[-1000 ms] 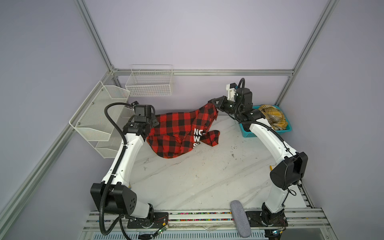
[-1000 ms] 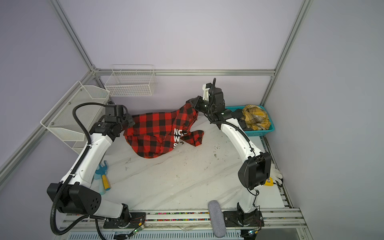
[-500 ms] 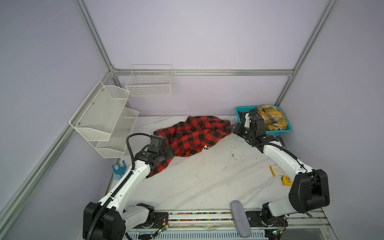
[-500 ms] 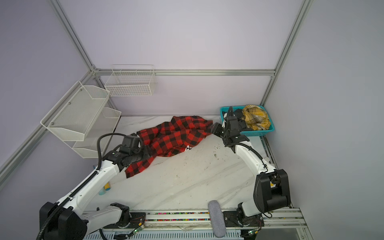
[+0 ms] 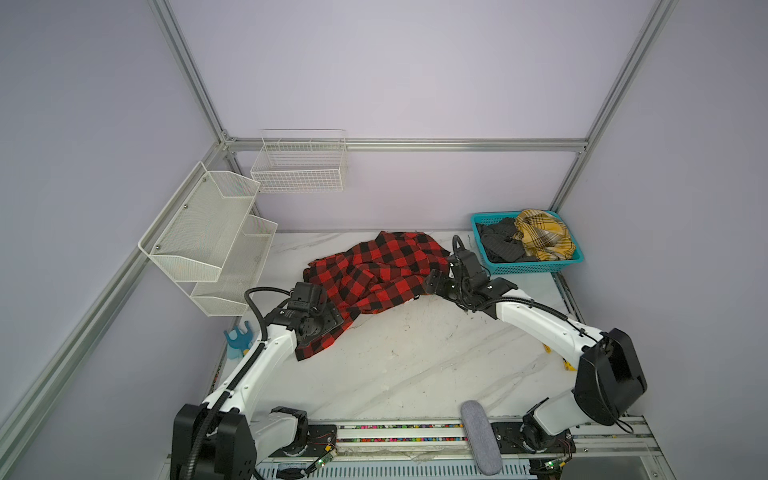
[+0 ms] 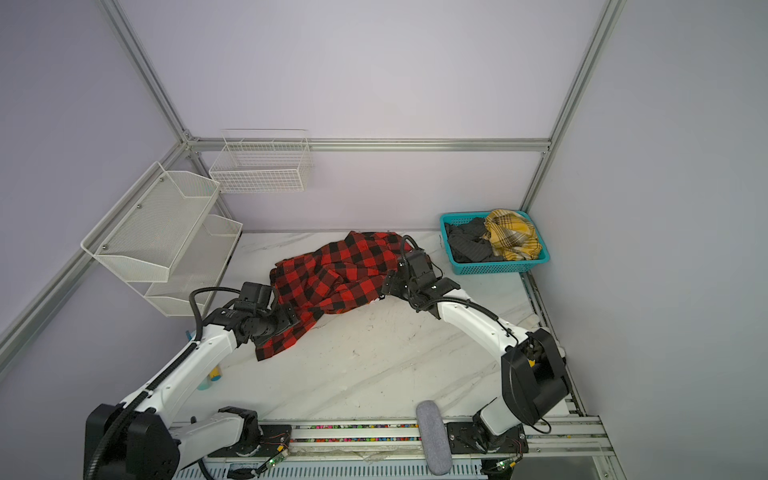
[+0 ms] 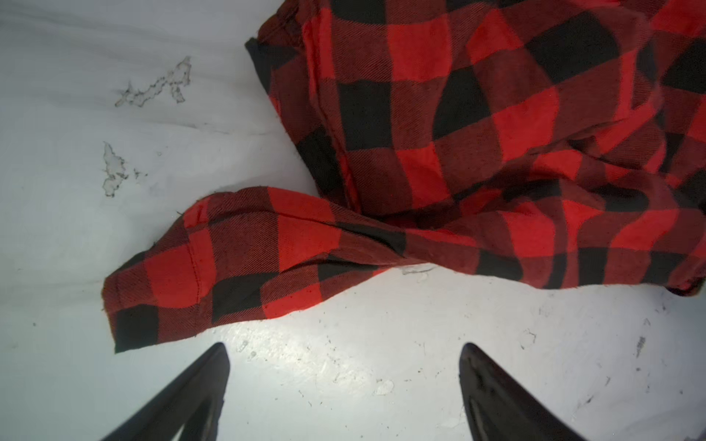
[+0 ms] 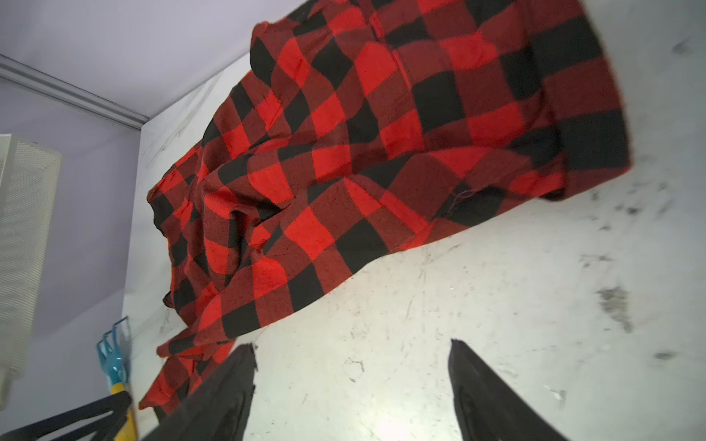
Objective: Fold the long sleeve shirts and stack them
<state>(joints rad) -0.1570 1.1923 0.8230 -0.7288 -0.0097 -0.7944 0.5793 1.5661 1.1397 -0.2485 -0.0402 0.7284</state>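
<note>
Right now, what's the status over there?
Left gripper open, empty. Right gripper open, empty. Shirt crumpled on table, unfolded. Nothing blocking it.

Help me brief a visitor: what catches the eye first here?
A crumpled red-and-black checked shirt lies across the back of the white table, with the left gripper and right gripper open beside it. At the back right, a teal basket holds a yellow plaid cloth.

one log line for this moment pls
left end effector: open, empty | right end effector: open, empty | red-and-black shirt: crumpled on table, not yet folded
</note>
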